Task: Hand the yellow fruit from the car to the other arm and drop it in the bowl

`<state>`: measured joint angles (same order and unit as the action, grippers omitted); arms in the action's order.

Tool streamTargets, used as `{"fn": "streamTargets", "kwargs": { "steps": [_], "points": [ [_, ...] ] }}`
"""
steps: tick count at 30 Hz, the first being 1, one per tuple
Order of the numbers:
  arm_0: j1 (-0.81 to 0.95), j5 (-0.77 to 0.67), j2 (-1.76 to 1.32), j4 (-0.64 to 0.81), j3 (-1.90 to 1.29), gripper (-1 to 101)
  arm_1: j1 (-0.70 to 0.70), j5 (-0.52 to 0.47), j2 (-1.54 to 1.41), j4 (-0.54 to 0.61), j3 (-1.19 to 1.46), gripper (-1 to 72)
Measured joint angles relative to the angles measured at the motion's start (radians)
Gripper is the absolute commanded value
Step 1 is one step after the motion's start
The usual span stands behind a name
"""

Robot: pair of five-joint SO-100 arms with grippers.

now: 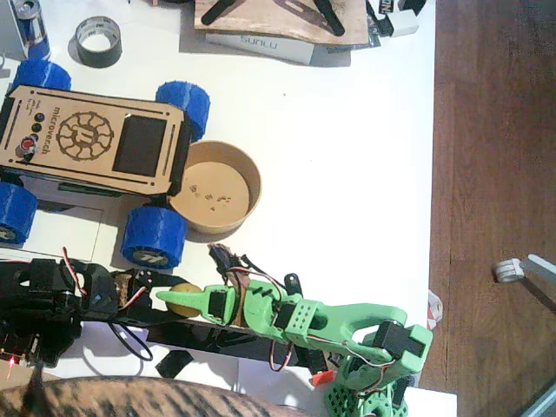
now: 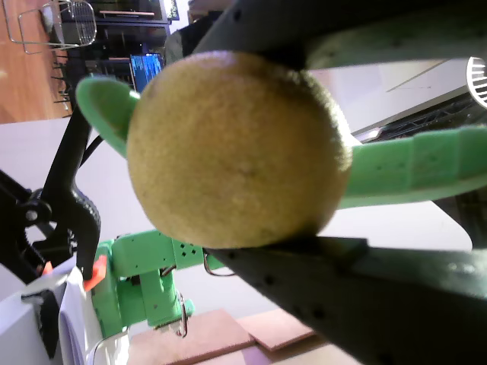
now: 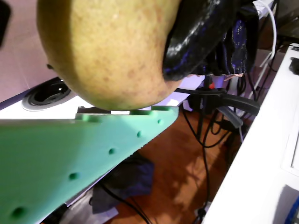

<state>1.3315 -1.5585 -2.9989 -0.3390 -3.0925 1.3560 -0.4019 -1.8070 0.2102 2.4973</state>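
The yellow fruit (image 1: 181,304) hangs above the table's front edge between both grippers. My left black gripper (image 1: 165,300) is shut on it; in a wrist view its black jaws press the fruit (image 2: 236,148) from above and below. My right green gripper (image 1: 189,300) reaches in from the right. Its green fingers (image 2: 426,163) lie on either side of the fruit, and one green finger (image 3: 70,154) touches the fruit (image 3: 107,51) from underneath. Whether that gripper is clamped is unclear. The car (image 1: 91,139) stands at the left, with the bowl (image 1: 252,174) beside it holding only crumbs.
A grey tape roll (image 1: 97,41) and a wooden board with black legs (image 1: 278,17) lie at the back. The table ends at its right edge (image 1: 433,174), with brown floor beyond. A blue car wheel (image 1: 154,236) stands just behind the grippers.
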Motion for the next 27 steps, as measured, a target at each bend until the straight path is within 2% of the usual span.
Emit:
{"fn": "streamTargets", "kwargs": {
  "steps": [6, 7, 10, 12, 22, 23, 25, 26, 27],
  "points": [
    [0.0, 0.0, 0.0, 0.0, 0.0, 0, 0.003, 0.0, 0.005, -0.002, -0.009, 35.5],
    [0.0, 0.0, 0.0, 0.0, 0.0, 0, 0.003, 0.0, 0.008, -0.002, -0.009, 30.7],
    [0.0, 0.0, 0.0, 0.0, 0.0, 0, 0.003, -0.06, 0.014, -0.002, -0.017, 0.1],
    [0.0, 0.0, 0.0, 0.0, 0.0, 0, 0.006, -0.086, 0.014, -0.002, -0.026, 0.1],
    [0.002, 0.0, 0.0, 0.0, -0.005, 1, 0.006, -0.089, 0.014, -0.002, -0.029, 0.1],
    [0.002, 0.0, 0.0, 0.0, -0.005, 9, 0.006, -0.089, 0.014, -0.002, -0.029, 0.1],
    [0.002, 0.0, 0.0, 0.0, -0.005, 35, 0.006, -0.089, 0.014, -0.002, -0.029, 0.1],
    [0.002, 0.0, 0.0, 0.0, -0.005, 44, 0.006, -0.089, 0.014, -0.002, -0.029, 0.1],
    [0.002, 0.0, 0.0, 0.0, -0.005, 48, 0.006, -0.089, 0.014, -0.002, -0.029, 0.1]
  ]
}}
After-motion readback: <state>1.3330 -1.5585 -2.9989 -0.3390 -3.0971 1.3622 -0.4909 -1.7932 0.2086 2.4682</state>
